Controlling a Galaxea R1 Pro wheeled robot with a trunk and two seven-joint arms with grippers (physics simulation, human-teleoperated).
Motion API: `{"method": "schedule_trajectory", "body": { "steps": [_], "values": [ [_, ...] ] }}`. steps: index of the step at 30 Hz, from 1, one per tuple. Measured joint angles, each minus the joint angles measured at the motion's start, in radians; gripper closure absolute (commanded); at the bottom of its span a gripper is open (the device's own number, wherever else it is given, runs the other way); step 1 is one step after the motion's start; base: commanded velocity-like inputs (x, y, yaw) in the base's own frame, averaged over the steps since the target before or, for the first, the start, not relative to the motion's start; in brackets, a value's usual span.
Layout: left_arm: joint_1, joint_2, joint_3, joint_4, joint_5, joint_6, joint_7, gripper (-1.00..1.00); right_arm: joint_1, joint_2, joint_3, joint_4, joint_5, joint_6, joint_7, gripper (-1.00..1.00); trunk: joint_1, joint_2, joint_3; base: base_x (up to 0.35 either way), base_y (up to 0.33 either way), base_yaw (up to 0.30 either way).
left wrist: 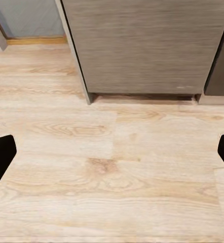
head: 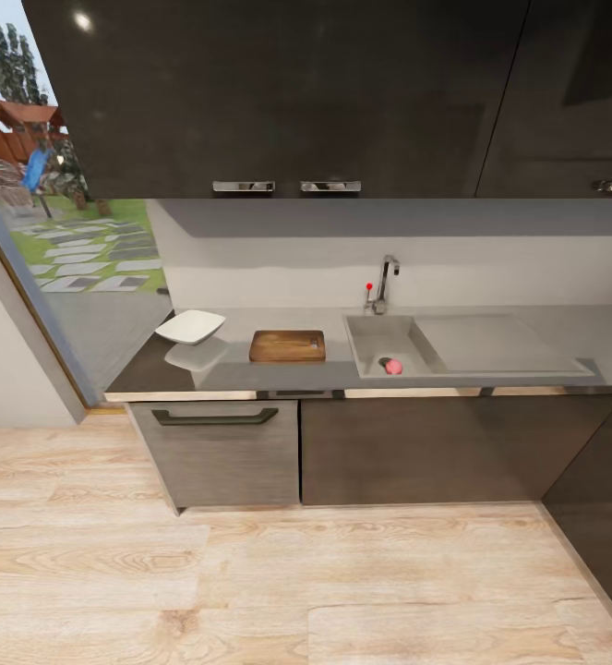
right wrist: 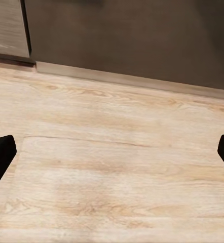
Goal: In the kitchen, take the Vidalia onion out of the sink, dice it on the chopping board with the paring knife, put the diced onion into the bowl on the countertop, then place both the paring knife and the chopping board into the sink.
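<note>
In the head view the grey countertop (head: 250,374) runs across the kitchen ahead of me. The sink (head: 366,344) holds a small pinkish Vidalia onion (head: 393,367) near its drain. Left of the basin lies the brown chopping board (head: 287,345), and further left the white bowl (head: 190,326). I cannot make out the paring knife at this distance. My left gripper (left wrist: 112,157) is open over the wood floor, its dark fingertips (left wrist: 0,157) far apart. My right gripper (right wrist: 112,157) is open too, above the floor near the dark cabinet base.
Dark upper cabinets (head: 278,92) hang over the counter, with a chrome tap (head: 384,282) behind the sink and a drainboard (head: 490,344) to its right. A drawer front (head: 218,453) sits below the bowl. A glass door (head: 56,231) to the left opens onto a garden. Light wood floor (head: 296,582) lies between me and the cabinets.
</note>
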Motion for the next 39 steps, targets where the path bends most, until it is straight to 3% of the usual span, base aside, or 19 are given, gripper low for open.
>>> {"method": "schedule_trajectory", "body": {
  "steps": [19,29,39],
  "values": [
    [0.0,0.0,0.0,0.036,0.0,0.0,0.0,-1.0,-0.001,0.002,0.001,0.0,0.0,0.0,-0.001,-1.0,0.0,0.0,0.0,0.0,0.0,-0.007],
    [0.0,0.0,0.001,0.036,0.0,0.0,0.0,-1.0,0.0,0.002,0.001,-0.001,0.0,0.0,-0.001,-1.0,0.0,0.0,0.005,0.0,-0.036,-0.177],
    [0.0,0.0,0.001,0.04,0.0,-0.001,0.001,-1.0,0.0,0.002,0.001,-0.001,0.0,0.0,-0.001,-1.0,0.0,0.0,0.014,0.0,-0.272,-0.218]
  ]
}}
